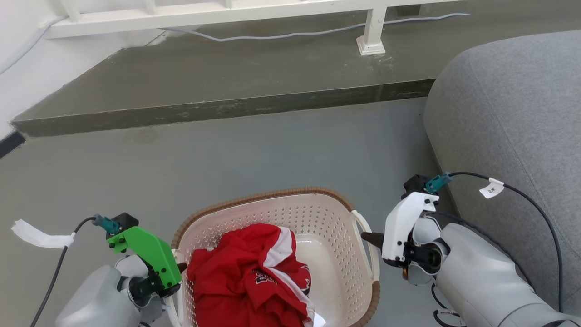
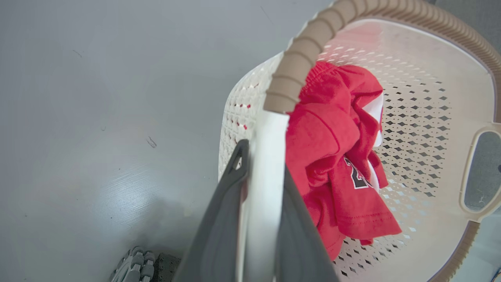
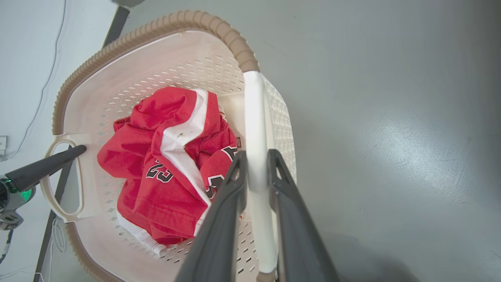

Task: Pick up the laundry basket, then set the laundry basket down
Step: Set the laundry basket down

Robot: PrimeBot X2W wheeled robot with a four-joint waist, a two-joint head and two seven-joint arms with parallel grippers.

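- Head view: cream perforated plastic laundry basket (image 1: 313,215) is held at both sides.
- Left claw (image 2: 261,164), right claw (image 3: 256,156): clamped on its white handles (image 3: 254,117).
- Lift unconfirmed; setting down is left.

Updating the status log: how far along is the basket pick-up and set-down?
Done: both grasps. The left gripper and right gripper have jaws shut on the white side handles of the basket. In hand: the lift; I cannot tell if it is off the floor. Left: setting it down.
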